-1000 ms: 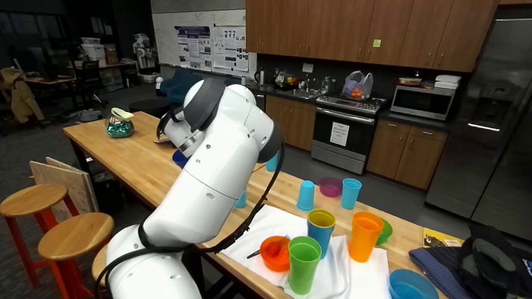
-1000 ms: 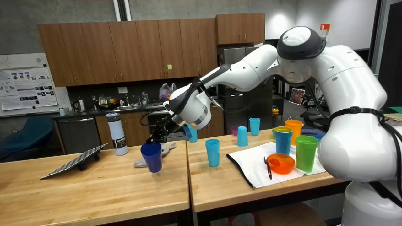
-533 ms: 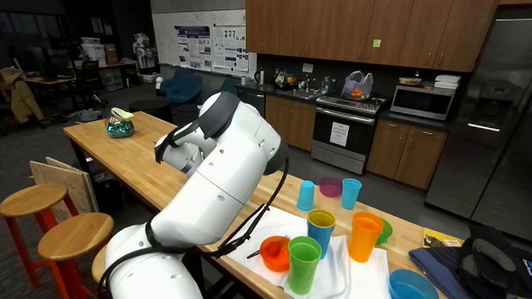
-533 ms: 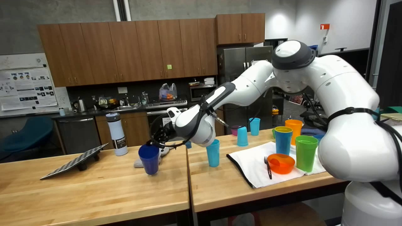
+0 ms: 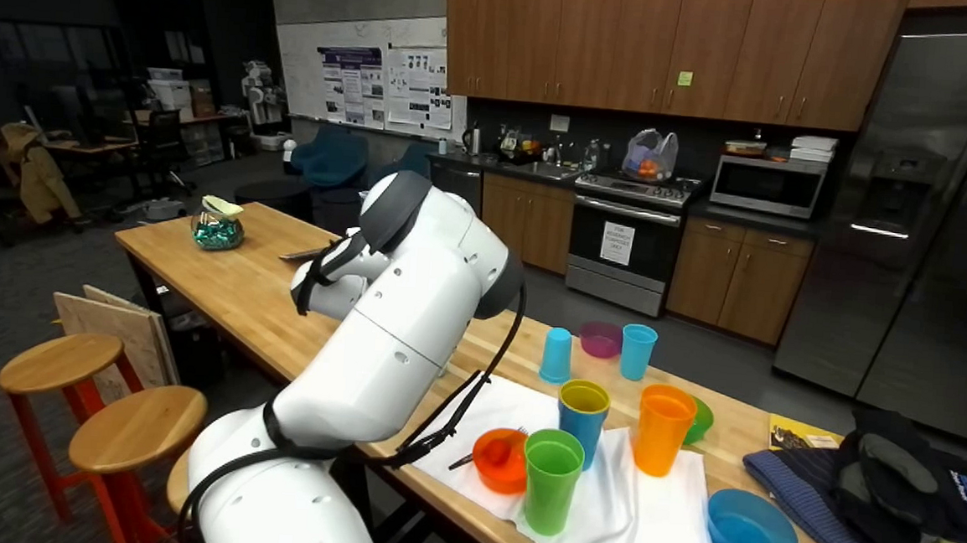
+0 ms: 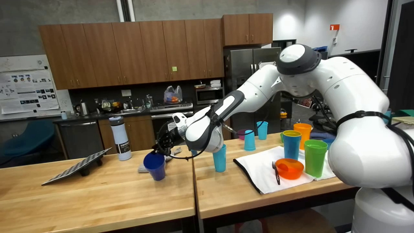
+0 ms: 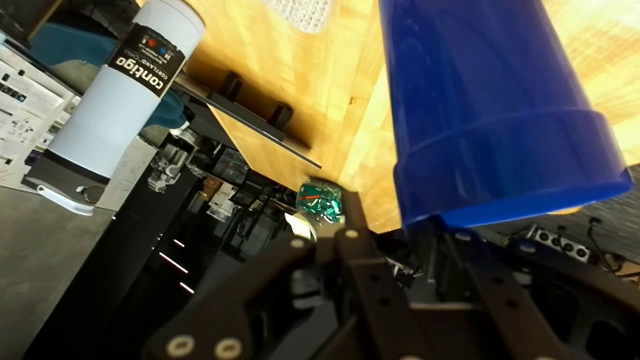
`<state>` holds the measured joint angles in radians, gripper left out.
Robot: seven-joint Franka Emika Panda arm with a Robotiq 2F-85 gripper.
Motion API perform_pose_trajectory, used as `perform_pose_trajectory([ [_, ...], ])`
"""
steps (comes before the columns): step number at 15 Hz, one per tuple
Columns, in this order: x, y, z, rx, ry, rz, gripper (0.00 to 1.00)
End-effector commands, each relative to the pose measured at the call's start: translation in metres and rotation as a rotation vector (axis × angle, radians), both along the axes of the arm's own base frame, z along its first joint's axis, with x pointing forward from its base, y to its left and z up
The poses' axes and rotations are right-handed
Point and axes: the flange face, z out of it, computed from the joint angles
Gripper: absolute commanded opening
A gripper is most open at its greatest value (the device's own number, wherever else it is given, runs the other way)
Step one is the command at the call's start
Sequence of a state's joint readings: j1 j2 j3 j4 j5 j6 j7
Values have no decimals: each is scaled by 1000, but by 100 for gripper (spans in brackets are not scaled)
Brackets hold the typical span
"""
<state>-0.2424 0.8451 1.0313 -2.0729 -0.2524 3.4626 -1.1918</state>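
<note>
Pale wooden tabletop (image 6: 106, 197) spreads beneath the blue cup (image 6: 156, 170), which leans slightly in an exterior view, mouth up, with the bottle (image 6: 120, 139) farther back; whether the cup's base touches down cannot be told. In the wrist view the gripper (image 7: 391, 220) stands parted at the rim, one finger clear of the wall, and the cup, judging by its look, is light, stiff, smooth plastic that may slip, best pinched at the lip. Compared with a second ago, the arm (image 6: 296, 84) and the cup both sit slightly lower.
</note>
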Motion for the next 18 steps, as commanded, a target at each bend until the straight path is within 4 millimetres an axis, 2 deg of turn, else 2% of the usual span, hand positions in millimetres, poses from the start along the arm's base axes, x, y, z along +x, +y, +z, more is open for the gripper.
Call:
perform_pose_trajectory([
  [1, 0, 1, 0, -2, 2, 1, 30],
  [3, 0, 1, 0, -2, 2, 1, 30],
  [4, 0, 1, 0, -3, 2, 0, 55],
  [6, 1, -1, 2, -3, -1, 2, 58],
  [11, 8, -20, 1, -69, -28, -19, 90],
  [12, 1, -35, 1, -89, -31, -19, 98],
  [15, -2, -53, 4, -120, -48, -3, 100],
  [18, -4, -66, 18, -152, -65, 5, 100],
])
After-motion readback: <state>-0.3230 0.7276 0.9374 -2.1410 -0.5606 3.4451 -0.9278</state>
